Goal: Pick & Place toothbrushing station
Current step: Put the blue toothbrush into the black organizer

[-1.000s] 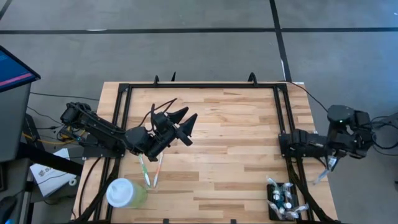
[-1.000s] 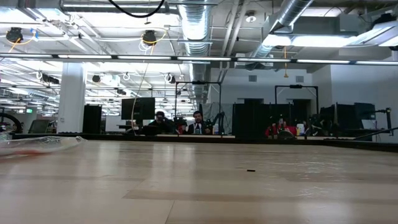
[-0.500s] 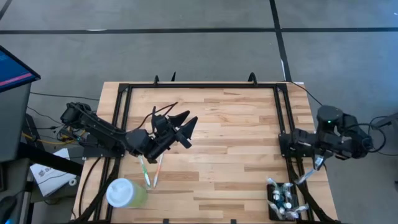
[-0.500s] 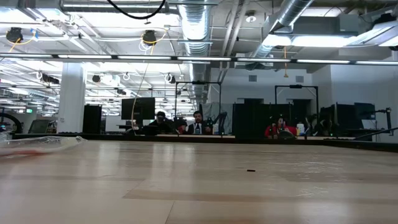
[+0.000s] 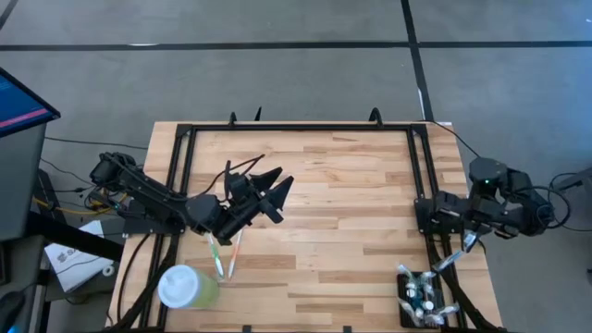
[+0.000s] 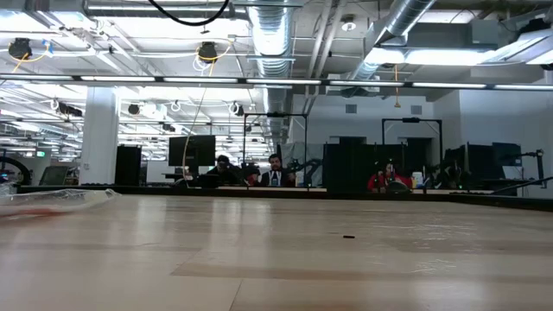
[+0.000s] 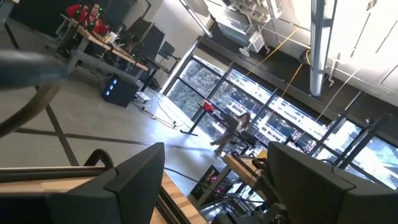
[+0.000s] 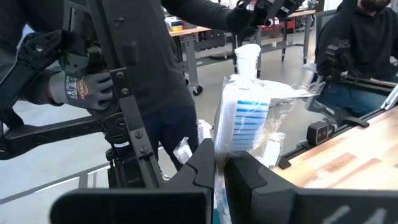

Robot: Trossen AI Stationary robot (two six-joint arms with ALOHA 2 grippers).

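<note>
The toothbrushing station (image 5: 421, 298) is sitting at the 5 o'clock corner of the table (image 5: 342, 203), with small packets already poking out of its slotted top. The right pincer (image 8: 219, 163) is hanging beside the table's 4 o'clock edge, just off the station's 1 o'clock side, and it is pinching a clear packet (image 8: 244, 118) with something blue and white inside. The jaws are standing almost together on the thin plastic.

The step in hand is probably getting this packet into the station. To do it well, the arm should be bringing the packet's lower end over a free slot, keeping it upright, and lowering slowly so it is not snagging on its neighbours or pushing the light holder off the corner. The pincer should let go only once the packet is seated.

The left pincer (image 5: 277, 178) is waiting at 9 o'clock with its jaws wide and empty, above two toothbrushes (image 5: 224, 254) and near a green cup (image 5: 185, 287). A person's gloved hand (image 8: 78, 87) is showing beyond the table edge, so the swing should be kept short.
</note>
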